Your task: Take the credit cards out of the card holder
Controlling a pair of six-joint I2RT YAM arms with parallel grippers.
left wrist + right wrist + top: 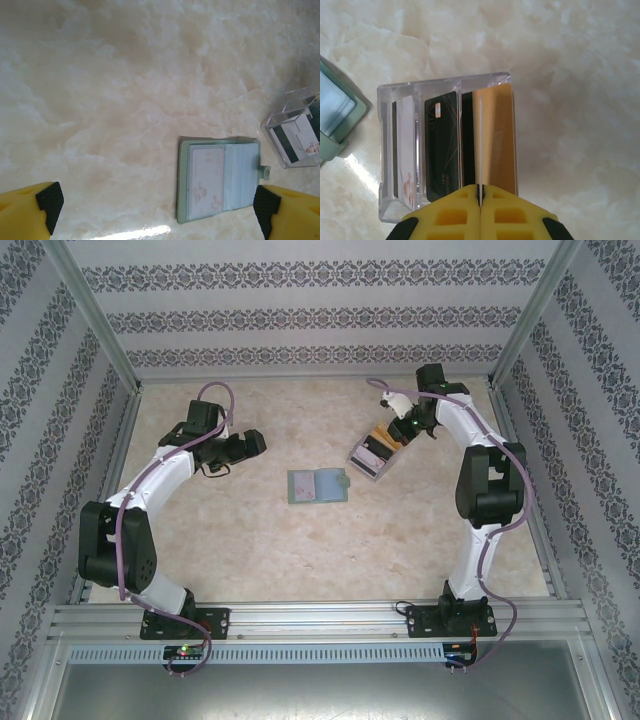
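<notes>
Sage card holder (218, 180) lies open ahead of spread left fingers (47, 205).

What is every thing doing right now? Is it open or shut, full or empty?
card holder: open, lying flat, tab undone.
pinkish card: tucked in the card holder's slot.
clear box: on the table, cards standing inside.
tan-orange card: upright in the clear box.
left tool: open, empty.
right tool: shut, right at the tan-orange card's edge.

A clear plastic box (400, 92) stands on the marbled table (250, 530).
</notes>
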